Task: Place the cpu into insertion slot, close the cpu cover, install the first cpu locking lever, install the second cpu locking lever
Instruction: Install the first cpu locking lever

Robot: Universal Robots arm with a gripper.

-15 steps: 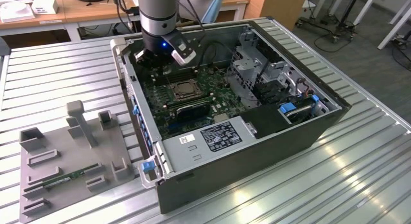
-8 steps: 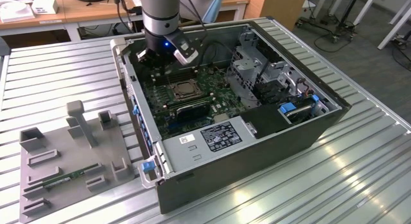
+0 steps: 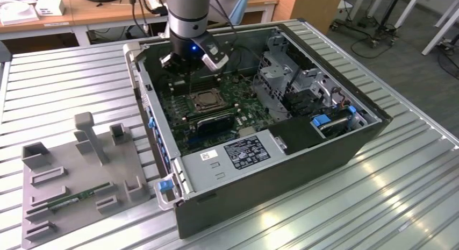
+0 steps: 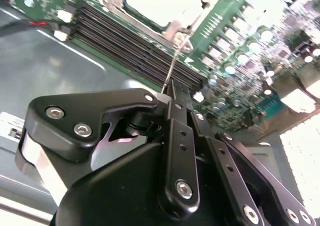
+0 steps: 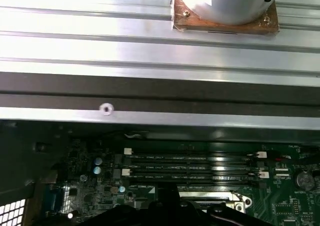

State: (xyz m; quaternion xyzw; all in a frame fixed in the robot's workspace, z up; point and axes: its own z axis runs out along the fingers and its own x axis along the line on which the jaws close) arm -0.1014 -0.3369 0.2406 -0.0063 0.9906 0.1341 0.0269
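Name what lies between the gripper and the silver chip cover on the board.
In the second wrist view, long black memory slots cross that stretch between the gripper and the cover, and a thin metal lever runs over them toward the gripper.

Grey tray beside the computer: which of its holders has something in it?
The long low one holding the green memory stick; the other holders on the tray look bare.
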